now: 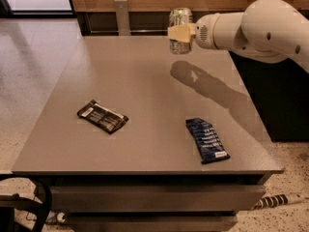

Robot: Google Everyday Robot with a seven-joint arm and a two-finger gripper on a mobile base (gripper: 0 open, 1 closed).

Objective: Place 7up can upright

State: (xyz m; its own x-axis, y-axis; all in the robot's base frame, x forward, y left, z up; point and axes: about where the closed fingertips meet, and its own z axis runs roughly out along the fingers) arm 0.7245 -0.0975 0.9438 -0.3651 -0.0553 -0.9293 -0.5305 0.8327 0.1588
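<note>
The cream-coloured two-finger gripper [177, 33] hangs in the air over the far right part of the flat grey table [140, 76], reaching in from the right on the white rounded arm [256, 25]. Its fingers are clamped around the middle of the small silver-white 7up can [180, 17] with green markings. The can stands upright in the grip, clear of the tabletop, and its shadow falls on the surface just nearer. On the near left lies a flat black snack packet [102, 116] - well apart from it, on the near right, a flat blue packet [207, 140].
</note>
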